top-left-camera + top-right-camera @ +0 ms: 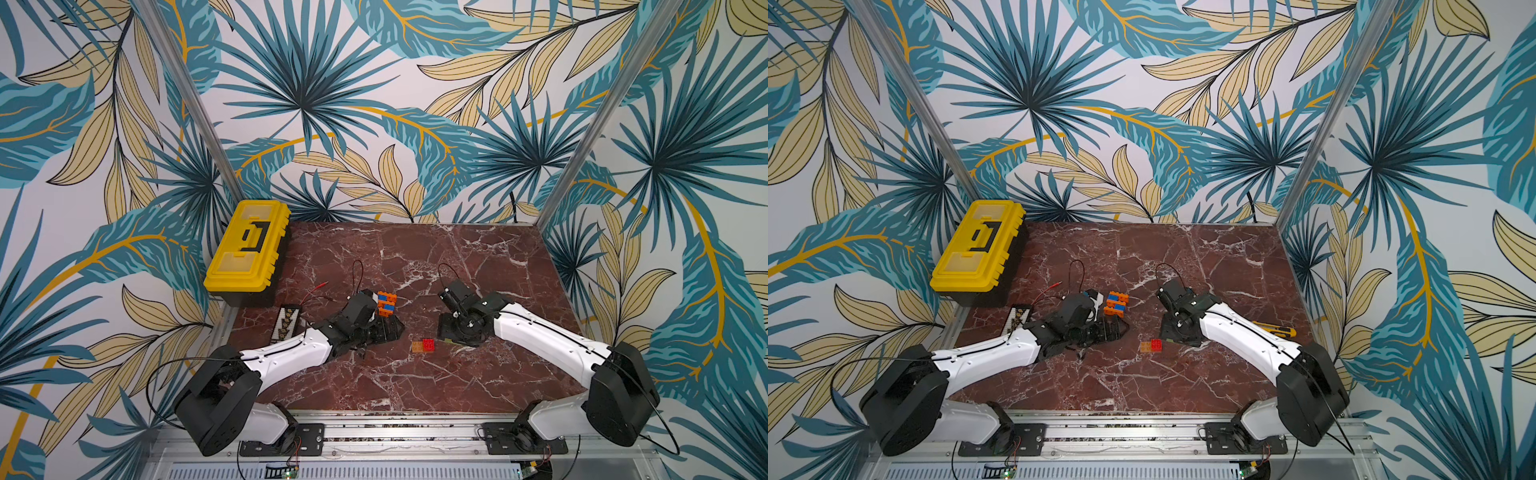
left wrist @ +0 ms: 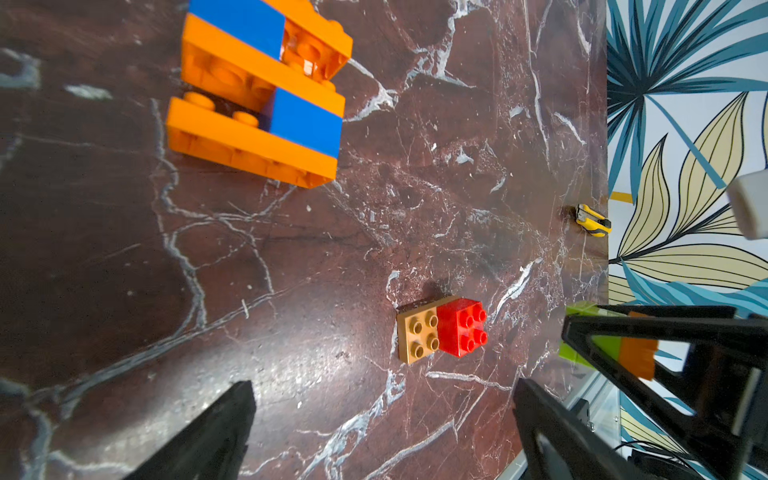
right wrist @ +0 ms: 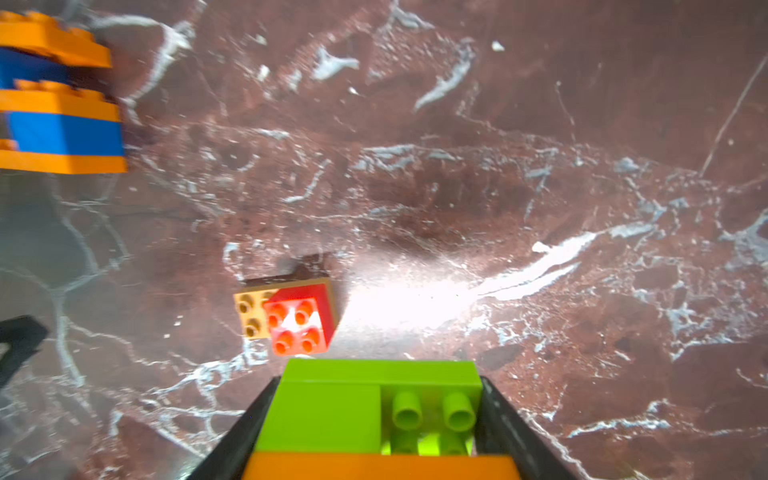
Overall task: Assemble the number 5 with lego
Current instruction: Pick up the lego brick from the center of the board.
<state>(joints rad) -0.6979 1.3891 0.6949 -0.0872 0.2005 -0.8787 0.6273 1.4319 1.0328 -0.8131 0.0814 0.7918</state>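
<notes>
Alignment matters — the right end effector (image 3: 376, 399), clamped on a lime-and-orange piece (image 3: 332, 415) near the red-and-tan pair (image 3: 286, 316), should bring it level to the orange-and-blue stack (image 2: 257, 95). The left end effector (image 2: 384, 386), wide open beside that stack, could brace it.

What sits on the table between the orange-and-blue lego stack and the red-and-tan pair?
Nothing. Bare marble tabletop runs from the orange-and-blue stack to the red-and-tan pair, which shows most clearly in the left wrist view.

Open tabletop (image 1: 415, 257) beyond orange-blue stack (image 1: 386, 304)
</notes>
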